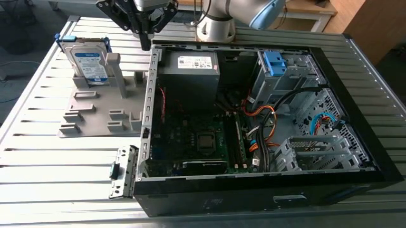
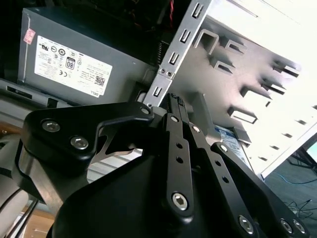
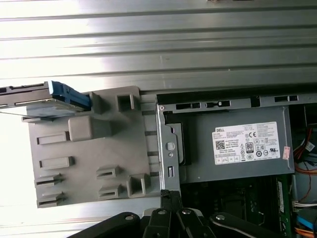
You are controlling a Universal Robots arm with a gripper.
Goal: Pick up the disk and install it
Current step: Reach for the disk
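Observation:
The disk (image 1: 89,59) stands on edge in a grey holder (image 1: 95,109) on the table, at the exterior view's left of the open computer case (image 1: 149,104). It is silver with a white-and-blue label and a blue bracket. The first wrist view shows the disk (image 3: 42,103) edge-on at the holder's (image 3: 89,158) corner. My gripper (image 1: 147,45) hangs above the case's wall, to the right of the disk in the exterior view and apart from it. Its fingers are shut with nothing between them, as both wrist views show (image 2: 173,101) (image 3: 171,194).
Inside the case lie a grey power-supply box (image 1: 190,71) with a white sticker, a blue ribbed latch (image 1: 274,61), a metal drive cage (image 1: 317,152), the motherboard (image 1: 197,137) and orange cables (image 1: 263,116). A loose metal bracket (image 1: 123,171) lies by the case's front corner.

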